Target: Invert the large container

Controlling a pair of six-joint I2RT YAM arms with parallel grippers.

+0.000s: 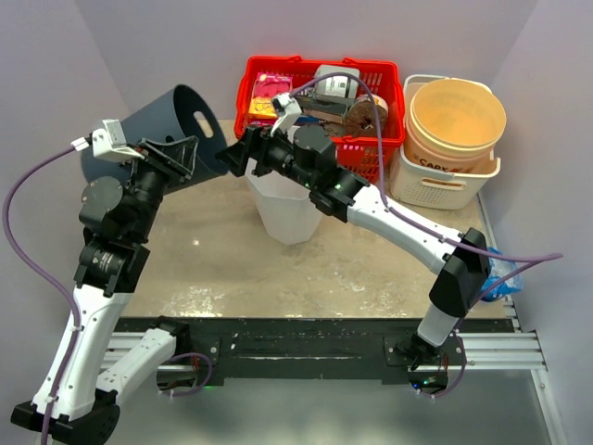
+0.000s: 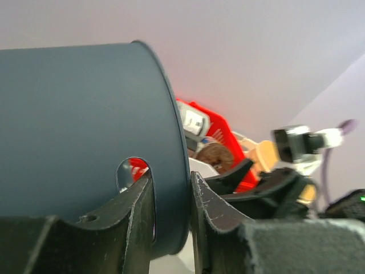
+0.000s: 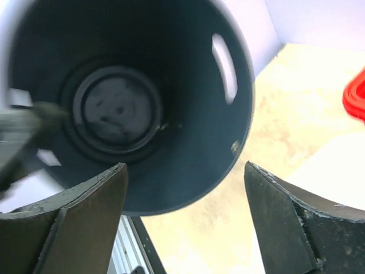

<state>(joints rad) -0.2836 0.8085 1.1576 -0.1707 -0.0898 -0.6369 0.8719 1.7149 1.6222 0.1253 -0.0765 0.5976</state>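
Dark grey container (image 1: 171, 125) held clear of table (image 1: 222, 269) at far left, tipped on side, mouth facing right. Left gripper (image 2: 171, 194) clamped on rim beside handle slot (image 2: 132, 168). Right gripper (image 3: 185, 171) spread wide, just beside mouth edge. White bin (image 1: 283, 213) stands mid-table, red basket (image 1: 320, 67) behind it.
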